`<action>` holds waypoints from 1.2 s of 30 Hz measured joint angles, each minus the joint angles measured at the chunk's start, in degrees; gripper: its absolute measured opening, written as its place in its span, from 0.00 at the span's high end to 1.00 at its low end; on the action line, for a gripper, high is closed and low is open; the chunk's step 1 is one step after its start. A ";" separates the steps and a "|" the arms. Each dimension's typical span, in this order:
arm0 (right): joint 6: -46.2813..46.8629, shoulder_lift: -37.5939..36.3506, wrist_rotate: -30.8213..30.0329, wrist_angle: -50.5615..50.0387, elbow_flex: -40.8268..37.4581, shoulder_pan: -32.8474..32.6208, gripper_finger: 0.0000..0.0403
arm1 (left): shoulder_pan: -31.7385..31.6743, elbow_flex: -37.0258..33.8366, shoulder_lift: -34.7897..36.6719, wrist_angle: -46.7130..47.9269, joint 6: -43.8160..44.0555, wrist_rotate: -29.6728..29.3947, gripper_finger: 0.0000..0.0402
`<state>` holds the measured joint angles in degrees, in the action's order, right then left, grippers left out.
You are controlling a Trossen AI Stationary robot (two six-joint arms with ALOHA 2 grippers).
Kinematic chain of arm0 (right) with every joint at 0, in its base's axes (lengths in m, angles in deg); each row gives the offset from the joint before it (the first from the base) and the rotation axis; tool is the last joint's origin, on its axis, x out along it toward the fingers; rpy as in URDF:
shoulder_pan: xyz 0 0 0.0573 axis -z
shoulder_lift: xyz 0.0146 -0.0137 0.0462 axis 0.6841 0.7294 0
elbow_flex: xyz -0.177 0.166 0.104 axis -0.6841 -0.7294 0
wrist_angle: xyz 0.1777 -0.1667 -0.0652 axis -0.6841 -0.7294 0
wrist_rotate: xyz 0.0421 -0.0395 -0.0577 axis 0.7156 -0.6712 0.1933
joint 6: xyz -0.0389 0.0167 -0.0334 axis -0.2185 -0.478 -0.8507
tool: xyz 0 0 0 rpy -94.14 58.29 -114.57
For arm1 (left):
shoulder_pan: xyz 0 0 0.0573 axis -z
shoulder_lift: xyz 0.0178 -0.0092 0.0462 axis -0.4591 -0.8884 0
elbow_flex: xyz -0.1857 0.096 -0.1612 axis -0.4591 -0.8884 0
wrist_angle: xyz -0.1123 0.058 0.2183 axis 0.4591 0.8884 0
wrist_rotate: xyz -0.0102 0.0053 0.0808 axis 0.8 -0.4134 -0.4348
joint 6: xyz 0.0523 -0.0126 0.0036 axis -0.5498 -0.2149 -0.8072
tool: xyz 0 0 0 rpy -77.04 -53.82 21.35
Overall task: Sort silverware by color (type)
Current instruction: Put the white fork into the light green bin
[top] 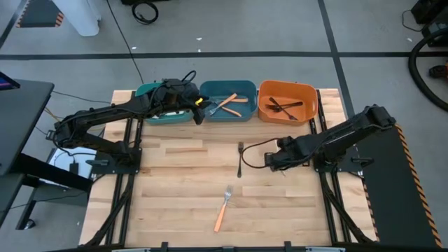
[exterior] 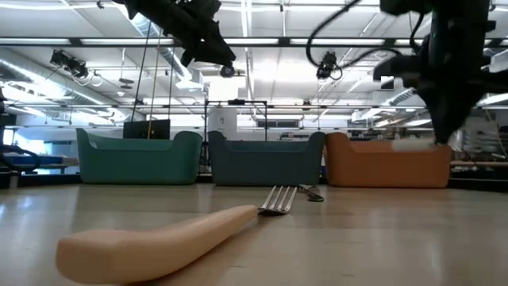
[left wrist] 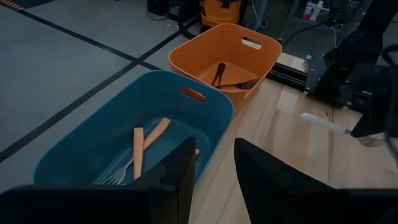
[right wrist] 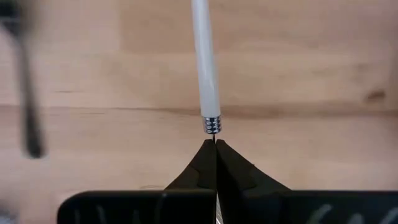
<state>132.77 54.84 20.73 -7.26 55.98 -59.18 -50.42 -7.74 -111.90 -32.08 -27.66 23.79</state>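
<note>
Light wooden butcher-block table [top: 182, 175] is sitting in an open lab hall with grey taped flooring. At its far edge, teal rectangular plastic bin [top: 155, 105], blue rectangular plastic bin [top: 227, 101] holding orange-handled forks and orange rectangular plastic bin [top: 287, 101] holding black forks are lining up; sorting looks mostly done. Left gripper [top: 199, 106] is hovering released over the teal and blue bins. Right gripper [right wrist: 216, 146] is clenching a white-handled silver fork [right wrist: 206, 62] mid-table. Black fork [top: 240, 159] and orange-handled silver fork [top: 223, 208] are lying unsorted, left of it and nearer.

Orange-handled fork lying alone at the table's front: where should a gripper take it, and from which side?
Grip the orange-handled silver fork mid-handle, from straight above, fingers across its width. It lies flat on the wooden table, slanted, tines toward the bins; the handle looks thicker than the tines.
</note>
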 joint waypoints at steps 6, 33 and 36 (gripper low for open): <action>-14.76 -6.29 -10.82 7.26 2.28 0.82 1.00 | 0.00 0.00 0.00 -1.40 2.49 1.59 0.70; -81.13 -5.46 16.80 73.50 5.08 31.38 1.00 | 0.59 0.00 -3.47 -28.38 31.51 17.43 0.70; -80.37 -4.93 17.94 74.00 5.07 32.33 1.00 | 0.59 0.00 -5.89 -30.89 31.98 19.50 0.70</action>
<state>52.39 49.91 38.66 66.74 61.05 -26.85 -49.83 -7.74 -117.79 -62.98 4.32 43.29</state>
